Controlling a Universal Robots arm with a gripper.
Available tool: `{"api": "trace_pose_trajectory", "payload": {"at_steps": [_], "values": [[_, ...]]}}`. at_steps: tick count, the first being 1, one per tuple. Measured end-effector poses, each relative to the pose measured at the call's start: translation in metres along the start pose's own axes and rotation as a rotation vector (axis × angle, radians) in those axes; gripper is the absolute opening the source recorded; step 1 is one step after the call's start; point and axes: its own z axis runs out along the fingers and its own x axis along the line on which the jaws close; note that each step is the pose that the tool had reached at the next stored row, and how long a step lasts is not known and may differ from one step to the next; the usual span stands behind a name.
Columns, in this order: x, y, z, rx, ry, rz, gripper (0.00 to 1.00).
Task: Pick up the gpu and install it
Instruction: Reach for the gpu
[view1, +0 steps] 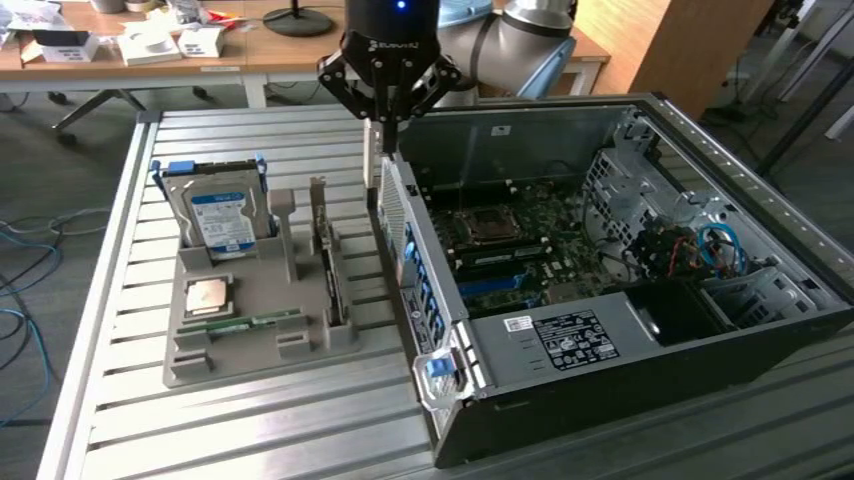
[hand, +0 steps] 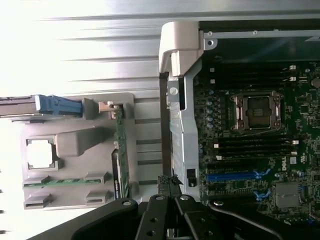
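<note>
1. The claw (hand: 170, 184) is closest to the lens. Its black links converge on fingertips pressed together with nothing between them
2. In the exterior view the claw (view1: 383, 118) is at upper centre. It points straight down, empty, close to the outer wall of the computer case (view1: 574, 410)
3. The case lies on its side with the panel off, so the motherboard (view1: 534, 230) faces upward and can be reached from above. Its blue slot (hand: 230, 176) looks unoccupied
4. At the exterior view's left, on the slatted tabletop (view1: 200, 430), a grey holder (view1: 254, 345) props the hard drive (view1: 220, 215) and the gpu (view1: 330, 270) on edge, likely to keep their upper edges reachable. The memory stick (view1: 240, 322) stands on edge in it
</note>
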Motion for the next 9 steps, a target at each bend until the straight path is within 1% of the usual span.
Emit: {"api": "trace_pose_trajectory", "payload": {"at_steps": [9], "values": [[0.019, -0.0014, -0.0003, 0.0, 0.0001, 0.0, 0.11]]}}
